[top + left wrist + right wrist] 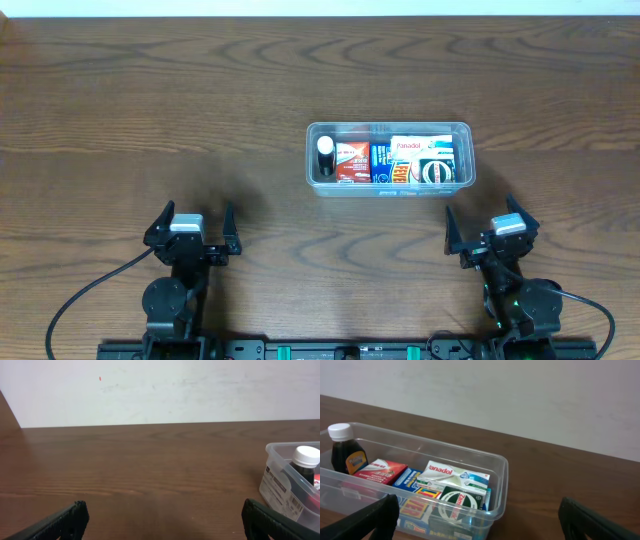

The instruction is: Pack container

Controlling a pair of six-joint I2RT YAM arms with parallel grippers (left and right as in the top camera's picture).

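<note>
Overhead: container (390, 190) holds boxes (405, 160), bottle (325, 152); left claw (198, 213), right claw (480, 214) spread.

Even, soft indoor light, faint shadows on the table (150, 110); sharp frames, wrist-view fingers (65, 520) slightly blurred.

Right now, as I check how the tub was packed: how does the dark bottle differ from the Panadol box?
The dark bottle stands upright, cap on top; the Panadol box lies face up. The dark bottle is round and dark with a white cap; the Panadol box is flat, rectangular and mostly white. The dark bottle sits at the left end of the container, the Panadol box toward its right end. Both are inside the container.
</note>
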